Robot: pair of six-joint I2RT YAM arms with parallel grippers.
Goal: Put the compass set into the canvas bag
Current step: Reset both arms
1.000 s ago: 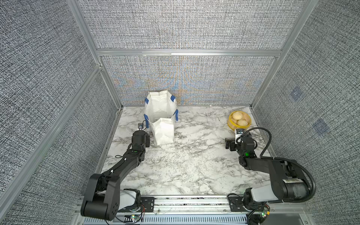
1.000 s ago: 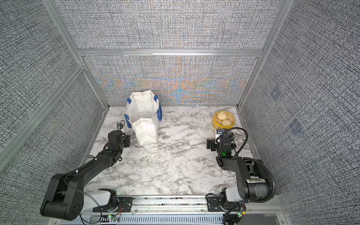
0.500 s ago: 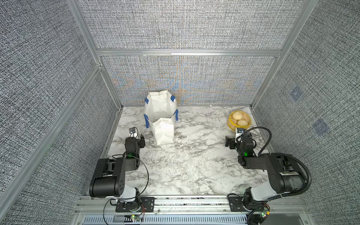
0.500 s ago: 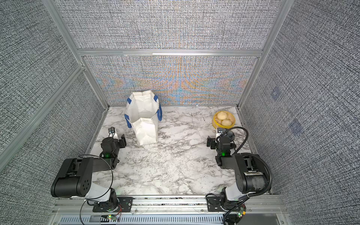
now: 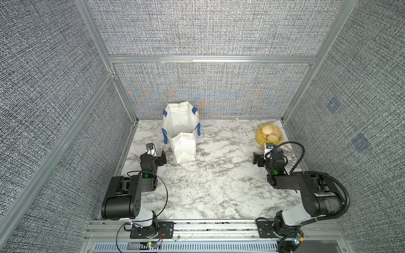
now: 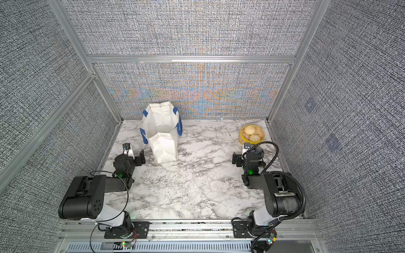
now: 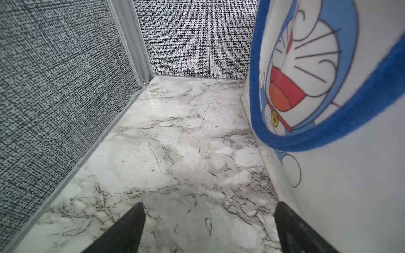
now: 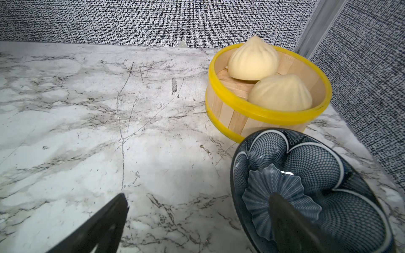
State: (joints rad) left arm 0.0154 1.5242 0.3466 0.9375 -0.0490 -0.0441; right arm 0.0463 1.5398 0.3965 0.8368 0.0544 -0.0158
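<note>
1. Top views show no compass set anywhere on the open bench (image 5: 219,175), and neither wrist view shows it either, so its place cannot be read directly.
2. Judging from that, it most likely lies inside the canvas bag (image 5: 183,151), and the task looks done or nearly so. This stays unconfirmed: the part of the bag's inside that shows is plain white fabric, and the bottom is hidden behind the front wall.
3. The canvas bag stands upright near the back wall, left of the middle, with its mouth open upward. The blue handles (image 5: 198,131) hang at the rim, and the left wrist view shows a cartoon print (image 7: 306,65) on its side.
4. The left pincer (image 7: 208,210) sits low just beside the bag's left side. Its fingers are spread wide, with only bare marble between them.
5. Well apart, in the right back corner, a steamer basket (image 8: 230,114) with yellow rims holds two pale buns (image 8: 254,61). A dark blue patterned dish (image 8: 317,166) sits just beside it, with nothing visible in it.
6. The right pincer (image 8: 198,197) is also spread wide and grips nothing. One finger hangs over the dish, and whether it touches cannot be told.
7. At most, a check of the bag's contents seems left.
</note>
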